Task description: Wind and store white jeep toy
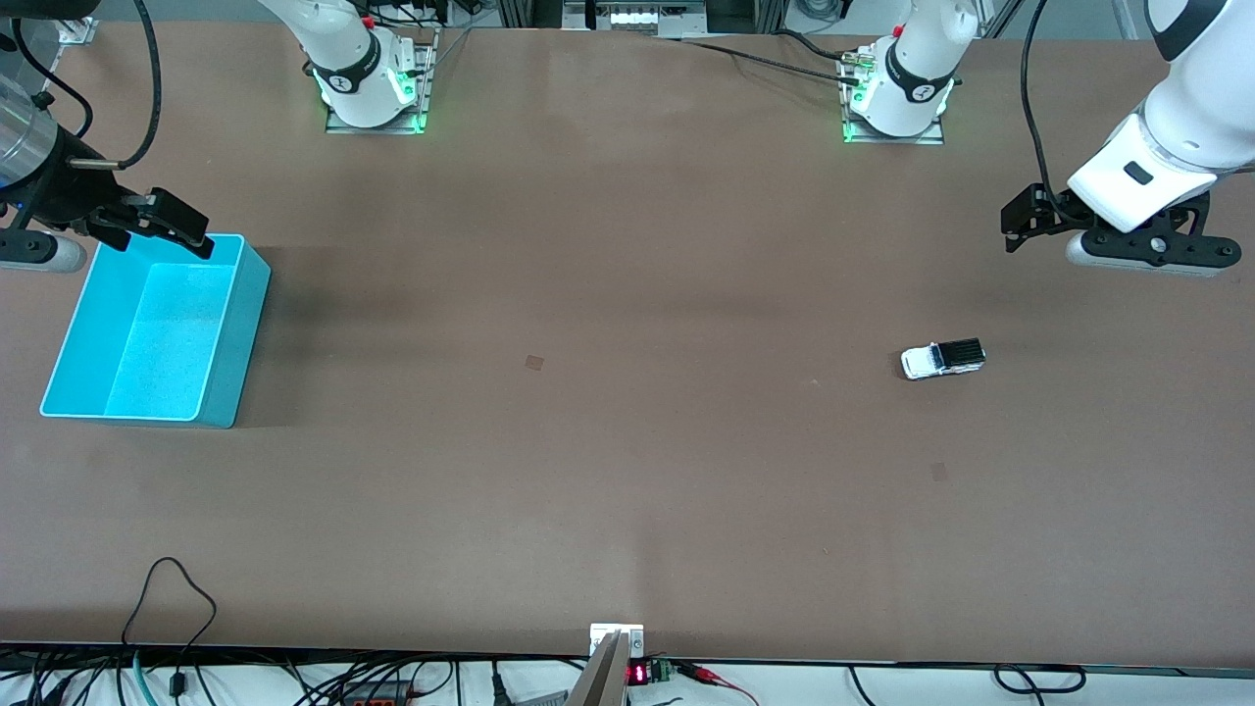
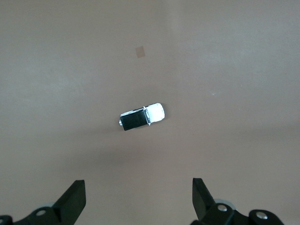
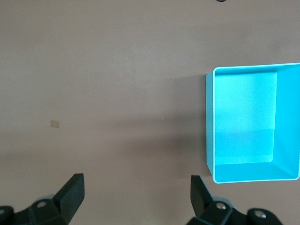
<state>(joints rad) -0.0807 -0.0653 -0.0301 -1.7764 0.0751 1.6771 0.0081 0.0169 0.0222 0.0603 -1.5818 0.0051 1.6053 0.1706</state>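
A: Black fingers spread wide, both claws empty. Left gripper [image 2: 138, 199] hangs over bare table nr its arm's end; white jeep toy [image 1: 942, 359] on the table, apart from it. Right gripper [image 1: 157, 224] waits over cyan bin [image 1: 227, 382] rim.

B: Judgement: left should descend straight, pinch jeep across its sides, keep wheels free for winding. No legible writing on jeep or bin.

— Item: white jeep toy [image 1: 942, 359]? Condition?
— Small white body, black ribbed roof panel; sitting upright on its wheels on the table.
— Location?
— Lying apart from the left gripper [image 2: 138, 199], ahead of its spread jaws and roughly centred between them, untouched.
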